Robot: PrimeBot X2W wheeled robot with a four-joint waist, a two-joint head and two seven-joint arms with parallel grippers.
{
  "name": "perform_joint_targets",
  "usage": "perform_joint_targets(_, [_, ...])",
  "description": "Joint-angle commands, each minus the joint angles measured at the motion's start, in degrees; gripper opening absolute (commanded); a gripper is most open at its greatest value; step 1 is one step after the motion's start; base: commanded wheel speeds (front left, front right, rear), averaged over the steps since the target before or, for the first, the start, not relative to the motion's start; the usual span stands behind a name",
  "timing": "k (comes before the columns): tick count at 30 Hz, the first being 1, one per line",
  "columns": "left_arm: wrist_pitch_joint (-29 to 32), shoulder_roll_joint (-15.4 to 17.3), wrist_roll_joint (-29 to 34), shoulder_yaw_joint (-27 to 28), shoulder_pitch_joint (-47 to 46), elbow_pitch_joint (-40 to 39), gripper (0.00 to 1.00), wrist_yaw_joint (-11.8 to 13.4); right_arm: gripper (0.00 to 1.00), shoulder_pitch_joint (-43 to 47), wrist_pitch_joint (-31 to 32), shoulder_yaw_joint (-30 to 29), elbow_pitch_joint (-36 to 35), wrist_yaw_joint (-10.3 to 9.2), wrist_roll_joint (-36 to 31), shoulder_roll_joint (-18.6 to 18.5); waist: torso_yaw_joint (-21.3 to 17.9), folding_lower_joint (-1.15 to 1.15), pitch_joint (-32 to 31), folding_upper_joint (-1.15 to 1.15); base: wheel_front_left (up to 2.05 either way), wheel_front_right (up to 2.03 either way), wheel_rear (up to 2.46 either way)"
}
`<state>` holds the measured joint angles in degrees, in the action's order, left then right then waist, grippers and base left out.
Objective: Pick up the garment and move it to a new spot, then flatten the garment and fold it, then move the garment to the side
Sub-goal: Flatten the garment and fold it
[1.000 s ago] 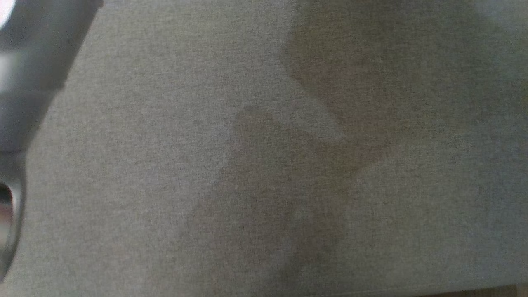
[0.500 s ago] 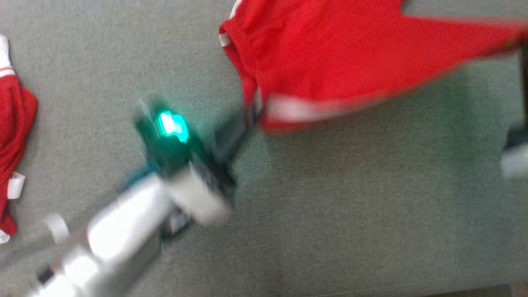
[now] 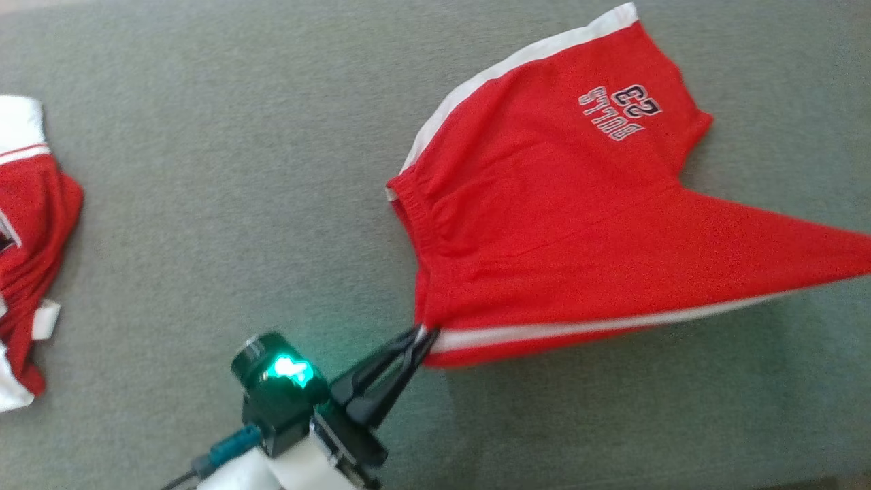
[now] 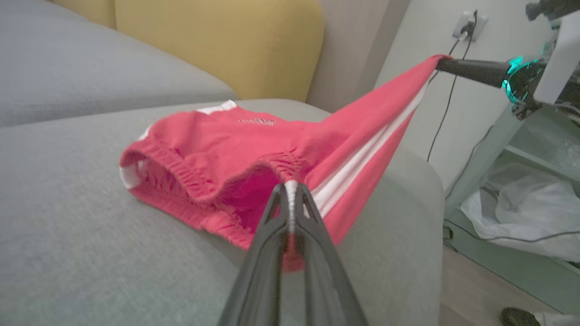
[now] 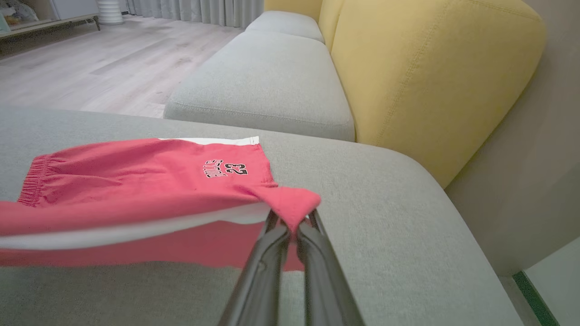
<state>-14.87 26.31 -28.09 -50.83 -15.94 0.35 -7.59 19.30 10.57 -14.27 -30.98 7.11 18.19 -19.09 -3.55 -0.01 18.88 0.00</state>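
Observation:
The garment is a pair of red shorts [image 3: 558, 218] with white side stripes and a printed "23", lying partly on the grey sofa seat [image 3: 204, 170]. My left gripper [image 3: 423, 333] is shut on the waistband corner, seen close in the left wrist view [image 4: 290, 192]. The near side of the shorts [image 4: 217, 149] is pulled taut and lifted off the seat toward my right gripper [image 4: 442, 63]. In its own wrist view the right gripper [image 5: 292, 224] is shut on a leg-hem corner of the shorts [image 5: 136, 181].
A second red and white garment [image 3: 27, 272] lies bunched at the seat's left edge. Yellow back cushions [image 5: 430, 77] stand behind the seat. Another grey seat cushion [image 5: 263, 86] lies beyond. A white bag [image 4: 525, 208] and a wall cable [image 4: 446, 95] are past the sofa's end.
My grippers have lowered the shorts into the head camera's view, where there was blurred bare grey fabric. Since half a second ago my left gripper has drawn the waistband corner toward me, and the picture has sharpened.

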Motion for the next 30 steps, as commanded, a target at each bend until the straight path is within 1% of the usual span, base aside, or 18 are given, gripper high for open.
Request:
perform_joint_targets(1, [-0.13,0.62,-0.09,3.32,-2.07,-2.31,0.00,0.10,0.00,-2.07,0.68,-0.73,-2.22,0.37,0.49,-2.29,1.03,0.01,0.50,0.00,0.00,0.00,0.00])
perform_joint_targets(4, [-0.13,-1.28,-0.71,3.00,-5.13,-2.37,0.00,0.10,0.00,-5.78,2.79,-0.43,-0.46,0.37,2.04,-3.76,2.69,0.01,1.81,0.00,0.00,0.00,0.00])
perform_joint_targets(7, [-0.13,-4.57,-2.88,1.94,-9.88,-1.01,0.00,0.10,0.00,-11.72,4.82,0.41,3.39,0.37,3.55,-5.64,4.82,0.01,3.39,0.00,0.00,0.00,0.00])
perform_joint_targets(9, [-0.13,-6.51,-4.18,1.48,-13.22,0.68,0.00,0.10,0.00,-16.14,6.13,1.48,6.40,0.37,4.52,-7.65,6.24,0.01,4.51,0.00,0.00,0.00,0.00])
perform_joint_targets(15, [-0.13,-10.78,-5.26,2.43,-20.70,7.28,0.00,0.10,0.00,-28.60,9.30,5.66,14.70,0.37,6.55,-13.07,9.39,0.01,7.25,0.00,0.00,0.00,0.00])
perform_joint_targets(19, [-0.13,-13.15,-5.84,3.69,-23.60,12.17,0.00,0.10,0.00,-35.87,11.04,9.19,19.97,0.37,8.42,-15.42,10.65,0.01,8.42,0.00,0.00,0.00,0.00])
perform_joint_targets(23, [-0.13,-15.32,-7.24,2.90,-26.33,15.62,0.00,0.10,0.00,-41.37,11.79,13.00,25.27,0.37,8.21,-18.03,11.71,0.01,9.18,0.00,0.00,0.00,0.00])
perform_joint_targets(27, [-0.13,-16.87,-8.72,2.76,-29.15,20.38,0.00,0.10,0.00,-45.44,10.83,16.22,30.00,0.37,8.93,-18.05,12.13,0.01,9.84,0.00,0.00,0.00,0.00])
perform_joint_targets(29, [-0.13,-17.20,-8.84,2.87,-29.77,21.39,0.00,0.10,0.00,-46.42,10.58,16.73,31.21,0.37,9.14,-17.76,12.10,0.01,10.05,0.00,0.00,0.00,0.00])
perform_joint_targets(30, [-0.13,-17.55,-8.98,2.91,-30.28,22.07,0.00,0.10,0.03,-47.33,10.42,17.09,32.54,0.37,9.34,-17.32,12.05,0.01,10.24,0.00,0.00,0.00,0.00])
